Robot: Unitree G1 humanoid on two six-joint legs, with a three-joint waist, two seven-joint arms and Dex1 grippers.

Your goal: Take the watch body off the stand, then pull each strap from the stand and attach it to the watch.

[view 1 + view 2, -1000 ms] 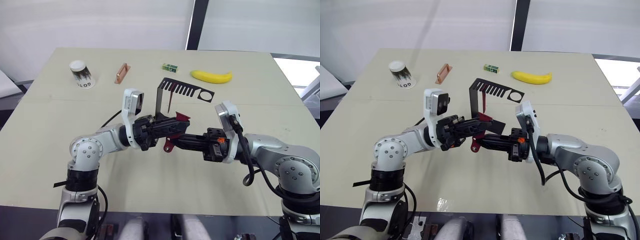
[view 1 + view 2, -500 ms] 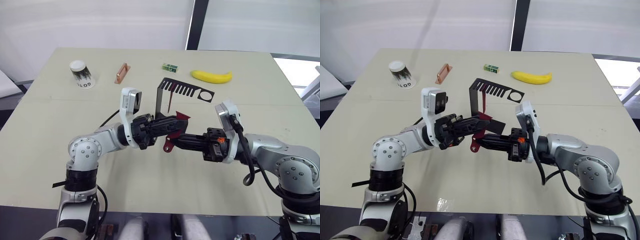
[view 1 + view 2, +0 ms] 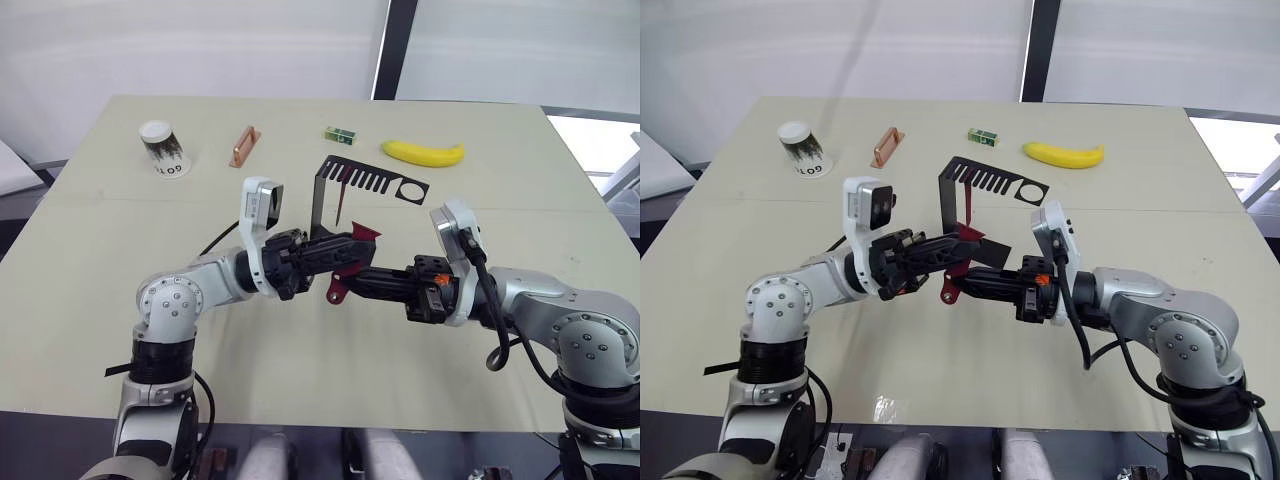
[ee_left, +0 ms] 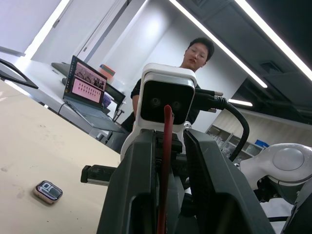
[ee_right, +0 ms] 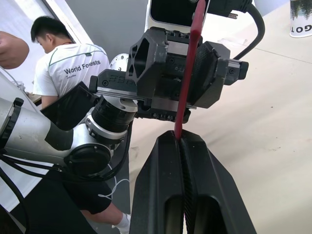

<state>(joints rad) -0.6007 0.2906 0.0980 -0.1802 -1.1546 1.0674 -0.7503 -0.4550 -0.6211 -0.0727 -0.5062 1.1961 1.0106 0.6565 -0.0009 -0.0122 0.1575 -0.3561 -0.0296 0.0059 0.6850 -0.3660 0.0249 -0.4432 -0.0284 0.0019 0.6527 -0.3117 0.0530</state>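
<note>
— Left eye view: where's the slim dark-red strap (image 3: 345, 270)?
— Mid-frame, before the black bent-metal stand (image 3: 330, 195); my left jaws (image 3: 352, 247) are slightly open around it and my right jaws (image 3: 352, 282) pinch it.

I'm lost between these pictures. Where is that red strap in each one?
Left eye view: red strap at centre, nearer than the black stand.
Right eye view: just left of centre.
Left wrist view: a thin upright line between the dark fingers.
Right wrist view: rising out of the dark fingers.
Shared landmark: the beige table.
</note>
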